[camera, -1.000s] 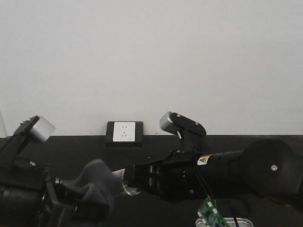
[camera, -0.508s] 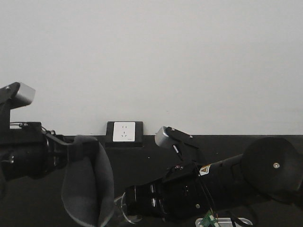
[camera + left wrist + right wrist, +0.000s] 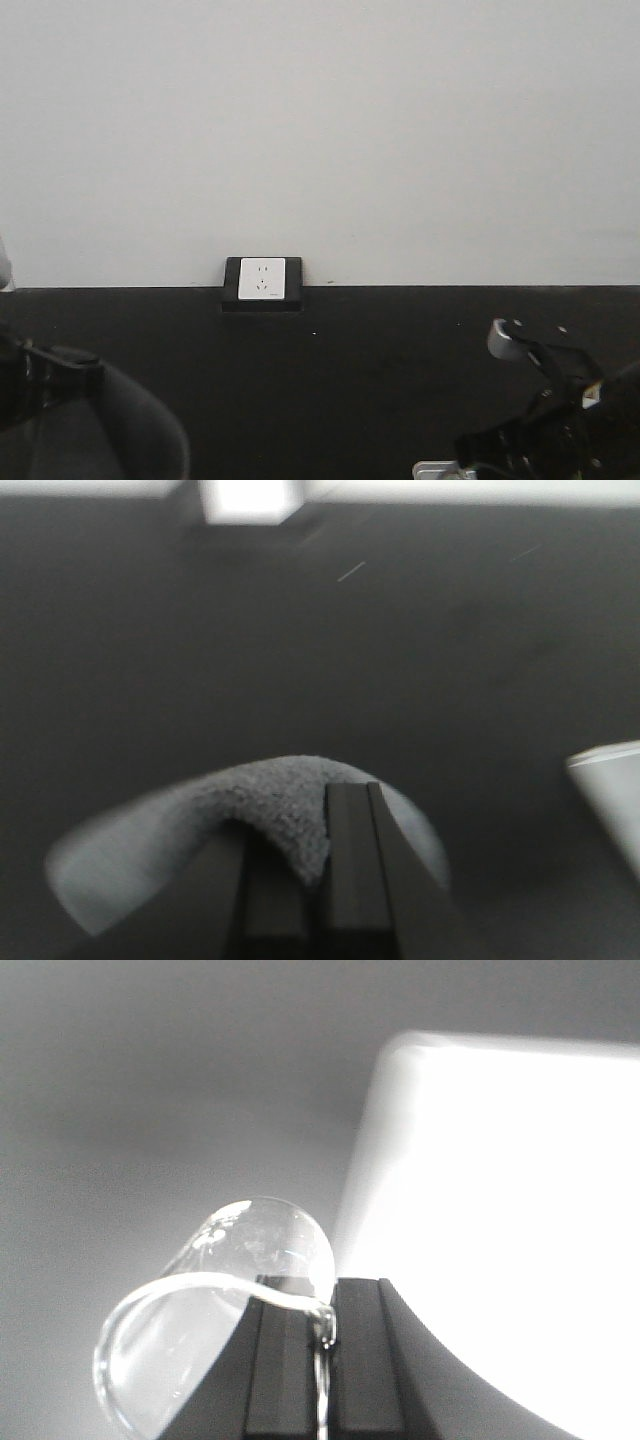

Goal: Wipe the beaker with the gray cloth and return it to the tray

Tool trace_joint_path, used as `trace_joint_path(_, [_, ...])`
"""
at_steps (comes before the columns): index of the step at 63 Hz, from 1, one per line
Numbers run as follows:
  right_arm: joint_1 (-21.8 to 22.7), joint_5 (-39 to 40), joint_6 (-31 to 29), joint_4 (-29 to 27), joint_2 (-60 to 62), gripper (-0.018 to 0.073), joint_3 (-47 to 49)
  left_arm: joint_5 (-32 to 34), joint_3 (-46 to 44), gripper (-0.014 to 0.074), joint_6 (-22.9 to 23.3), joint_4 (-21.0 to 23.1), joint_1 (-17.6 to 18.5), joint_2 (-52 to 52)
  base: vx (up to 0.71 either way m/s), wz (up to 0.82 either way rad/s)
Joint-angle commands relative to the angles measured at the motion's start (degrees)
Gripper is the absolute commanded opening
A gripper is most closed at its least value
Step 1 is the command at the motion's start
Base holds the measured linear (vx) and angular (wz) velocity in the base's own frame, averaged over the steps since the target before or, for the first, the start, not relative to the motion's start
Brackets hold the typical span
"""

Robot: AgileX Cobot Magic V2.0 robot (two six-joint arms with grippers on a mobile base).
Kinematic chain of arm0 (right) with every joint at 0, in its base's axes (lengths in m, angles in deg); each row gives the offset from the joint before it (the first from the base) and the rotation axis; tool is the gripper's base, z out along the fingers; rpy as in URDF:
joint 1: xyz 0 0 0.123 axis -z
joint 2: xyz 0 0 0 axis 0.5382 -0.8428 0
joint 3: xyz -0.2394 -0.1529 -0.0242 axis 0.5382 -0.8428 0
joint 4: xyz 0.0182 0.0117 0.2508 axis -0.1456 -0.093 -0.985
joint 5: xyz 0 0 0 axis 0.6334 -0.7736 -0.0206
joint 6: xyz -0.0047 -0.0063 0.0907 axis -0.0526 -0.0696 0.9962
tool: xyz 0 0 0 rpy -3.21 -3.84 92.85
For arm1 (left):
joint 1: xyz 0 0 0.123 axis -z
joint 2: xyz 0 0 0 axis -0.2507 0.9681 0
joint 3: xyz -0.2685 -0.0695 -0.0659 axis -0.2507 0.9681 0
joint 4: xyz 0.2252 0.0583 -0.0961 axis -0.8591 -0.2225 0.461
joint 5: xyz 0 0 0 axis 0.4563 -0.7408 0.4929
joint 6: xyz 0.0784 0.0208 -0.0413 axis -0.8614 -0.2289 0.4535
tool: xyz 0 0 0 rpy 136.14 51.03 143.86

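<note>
Low and to the left of the wall socket [image 3: 262, 279], the left arm [image 3: 40, 385] is entering from the frame's edge in the front view, with the gray cloth [image 3: 135, 435] bulging out in front of it. In the left wrist view the left gripper [image 3: 318, 830] is pinching that cloth between nearly closed fingers. A thick fold is rising between them and the rest is draping out to either side, below the blurred socket at the top of that view.

Low and well to the right of the socket, the right arm [image 3: 545, 425] is lying along the bottom edge of the front view, its wrist camera sticking up. A rounded corner of the tray [image 3: 432, 468] is peeking out just to the left of that arm.

In the right wrist view the right gripper [image 3: 325, 1295] is clamping the wall of the beaker [image 3: 250, 1250] at its rim between narrowly parted fingers. The beaker is tipping onto its side with its base pointing away, showing only clear glass. It is hanging just beside the tray's near edge. Glare is washing out the tray's surface, so its contents cannot be told.
</note>
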Motion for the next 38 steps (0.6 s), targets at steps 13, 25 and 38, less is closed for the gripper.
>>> trace_joint_path(13, [4.12, -4.83, 1.89, 11.43, -2.49, -0.0011, 2.09, -0.16, 2.82, 0.0005, 3.40, -5.74, -0.95, 4.15, 0.00, 0.00])
trace_joint_path(25, [4.12, -5.67, 1.89, 10.97, -5.03, -0.0011, 2.28, -1.35, 2.82, 0.0055, 3.45, -5.74, -0.95, 8.42, 0.00, 0.00])
trace_joint_path(38, [4.12, -5.39, 1.89, 11.03, -5.69, -0.0011, 2.28, -2.12, 2.54, 0.0266, 3.45, -5.74, -0.95, 8.89, 0.00, 0.00])
